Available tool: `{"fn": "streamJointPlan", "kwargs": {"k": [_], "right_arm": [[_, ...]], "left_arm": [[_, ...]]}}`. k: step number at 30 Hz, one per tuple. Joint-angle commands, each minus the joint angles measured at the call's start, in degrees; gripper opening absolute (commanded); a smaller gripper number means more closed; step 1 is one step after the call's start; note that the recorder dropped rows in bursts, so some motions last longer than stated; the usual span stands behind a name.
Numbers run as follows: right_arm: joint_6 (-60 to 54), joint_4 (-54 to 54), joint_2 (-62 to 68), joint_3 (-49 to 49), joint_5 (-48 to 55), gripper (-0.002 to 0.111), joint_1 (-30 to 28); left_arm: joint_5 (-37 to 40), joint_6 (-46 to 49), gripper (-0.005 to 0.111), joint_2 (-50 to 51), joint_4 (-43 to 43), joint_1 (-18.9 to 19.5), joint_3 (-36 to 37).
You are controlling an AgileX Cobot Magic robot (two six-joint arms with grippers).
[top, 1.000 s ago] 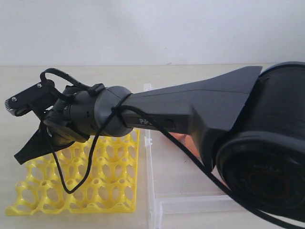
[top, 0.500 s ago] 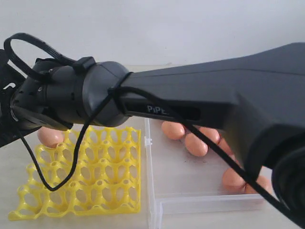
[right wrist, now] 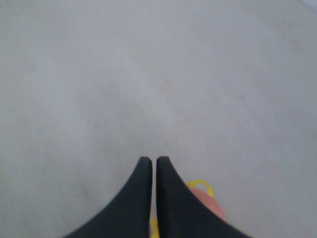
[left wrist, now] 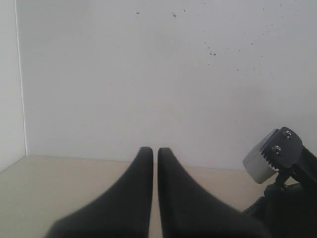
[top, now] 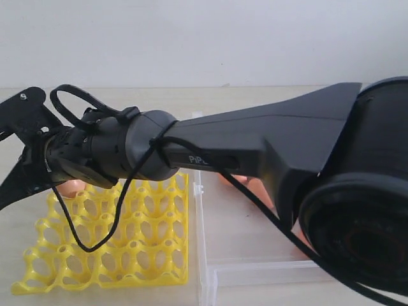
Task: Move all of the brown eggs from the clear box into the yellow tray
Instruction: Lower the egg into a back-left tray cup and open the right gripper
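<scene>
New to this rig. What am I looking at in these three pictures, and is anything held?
It is a two-armed robot working over a beige table. The exterior picture comes from a camera off the arms. The right arm fills it, reaching across over the yellow tray. The other two pictures come from a camera on each wrist, looking along the fingers. One brown egg sits in a cup at the tray's far left corner. Other eggs peek out behind the arm, in the clear box. The left gripper and right gripper are both shut and empty; the right one is close by that egg.

Exterior camera sits close beside the right arm [top: 274, 146], probably sharing the yellow tray [top: 153, 255] with the right wrist view.
</scene>
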Motion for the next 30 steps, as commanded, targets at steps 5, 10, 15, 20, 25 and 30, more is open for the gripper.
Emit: {"fn": "streamJointPlan", "kwargs": {"k": [5, 10, 15, 20, 25, 30], "right_arm": [[0.1, 1.4, 0.0, -0.1, 11.6, 0.000, -0.9], [0.1, 1.3, 0.0, -0.1, 12.8, 0.000, -1.2], [0.1, 1.1, 0.7, -0.1, 11.6, 0.000, -1.4], [0.1, 1.6, 3.0, -0.1, 11.7, 0.000, -1.7], [-1.1, 1.8, 3.3, -0.1, 16.8, 0.000, -1.7], [-3.6, -1.3, 0.1, -0.1, 20.6, 0.000, -1.7]], "left_arm": [[-0.3, 0.2, 0.004, -0.1, -0.3, 0.1, -0.2], [-0.3, 0.2, 0.004, -0.1, -0.3, 0.1, -0.2], [-0.3, 0.2, 0.004, -0.1, -0.3, 0.1, -0.2], [-0.3, 0.2, 0.004, -0.1, -0.3, 0.1, -0.2], [-0.3, 0.2, 0.004, -0.1, -0.3, 0.1, -0.2], [-0.3, 0.2, 0.004, -0.1, -0.3, 0.1, -0.2]]}}
